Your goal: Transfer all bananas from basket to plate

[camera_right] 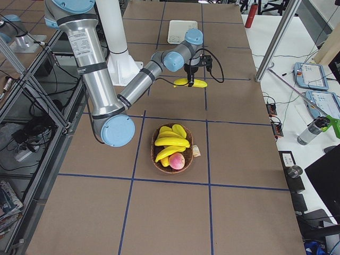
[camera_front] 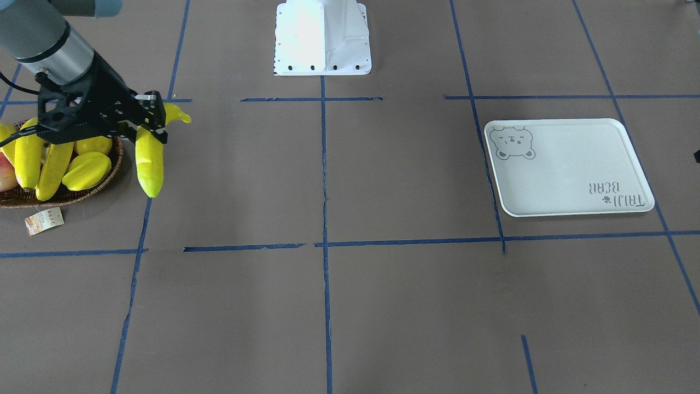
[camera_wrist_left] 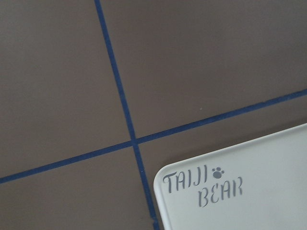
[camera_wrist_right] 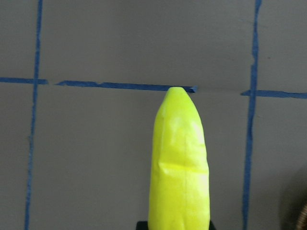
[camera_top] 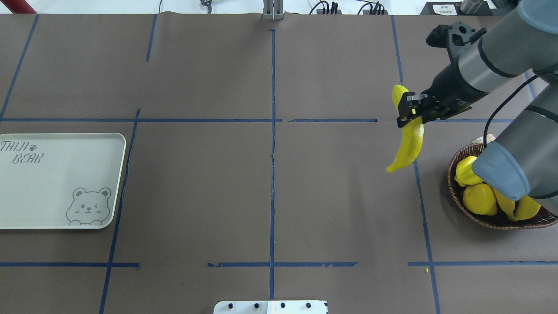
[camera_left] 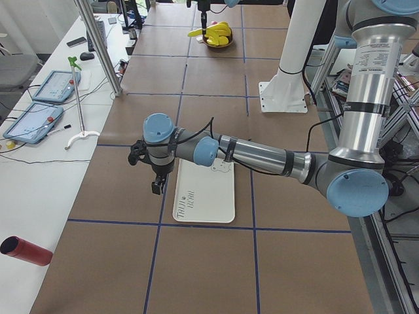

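- Looking at the overhead view, you find the right gripper (camera_top: pixel 412 114) in the upper right of the frame, its black fingers clenched across the banana (camera_top: pixel 409 141) near one end.
- Most of that banana's curved length runs from the fingers toward the bottom of the frame. A short tip pokes out on the other side.
- In the front-facing view the banana sits at the left of the frame, just outside the rim of the basket (camera_front: pixel 71 194) and above the table.
- Its skin is bright yellow, smooth and glossy. The right wrist view shows faint lengthwise ridges and a blunt, rounded tip.
- The basket is shallow, oval and woven of dark brown wicker. A small paper tag (camera_front: pixel 44 220) lies on the table at its edge.
- Inside it you can see the other bananas (camera_front: pixel 27 158), a ridged starfruit (camera_front: pixel 87 171), a round lemon (camera_top: pixel 479 198) and a reddish round fruit (camera_right: pixel 177 161).
- The plate (camera_front: pixel 569 164) lies well apart, at the right of the front-facing frame. It is flat, off-white and rectangular, with rounded corners, a raised rim, a grey bear face and grey lettering.
- The left gripper (camera_left: pixel 157 188) hangs over the table just beside the plate's lettered end. You cannot tell from that side view how its fingers stand.
- The table (camera_front: pixel 328 306) is covered in matte brown paper crossed by blue tape lines.
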Robot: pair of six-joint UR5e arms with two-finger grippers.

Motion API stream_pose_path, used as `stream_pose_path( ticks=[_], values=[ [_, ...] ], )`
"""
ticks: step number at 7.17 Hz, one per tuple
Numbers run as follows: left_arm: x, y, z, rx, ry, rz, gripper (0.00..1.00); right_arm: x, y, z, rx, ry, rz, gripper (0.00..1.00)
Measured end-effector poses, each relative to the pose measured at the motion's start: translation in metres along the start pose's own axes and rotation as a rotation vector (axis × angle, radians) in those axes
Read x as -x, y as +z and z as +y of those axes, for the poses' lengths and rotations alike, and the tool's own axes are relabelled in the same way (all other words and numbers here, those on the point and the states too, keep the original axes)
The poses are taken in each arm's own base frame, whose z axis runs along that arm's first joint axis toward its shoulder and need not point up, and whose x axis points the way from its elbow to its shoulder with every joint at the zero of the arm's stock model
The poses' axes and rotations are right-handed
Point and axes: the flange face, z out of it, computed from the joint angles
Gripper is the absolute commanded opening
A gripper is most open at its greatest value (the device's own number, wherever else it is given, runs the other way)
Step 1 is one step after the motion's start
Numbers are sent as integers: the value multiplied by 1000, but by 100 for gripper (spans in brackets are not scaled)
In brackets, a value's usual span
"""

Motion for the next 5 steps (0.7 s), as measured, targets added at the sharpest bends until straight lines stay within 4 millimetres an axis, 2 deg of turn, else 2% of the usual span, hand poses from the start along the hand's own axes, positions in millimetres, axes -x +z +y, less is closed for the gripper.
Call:
stream_pose_path(
  ticks=[2,3,4,5],
  values=[
    [-121,50,-22,8,-97,120,100,39,35,-2,-47,38,-133,2],
    [-180,66,-28,24,-105,174,100,60,58,-5,-76,51,-191,2],
    [-245,78,-35,45,-106,228,100,83,81,-7,-103,64,-246,2],
    [-304,78,-44,57,-134,275,100,104,100,-7,-126,78,-301,2]
  ],
)
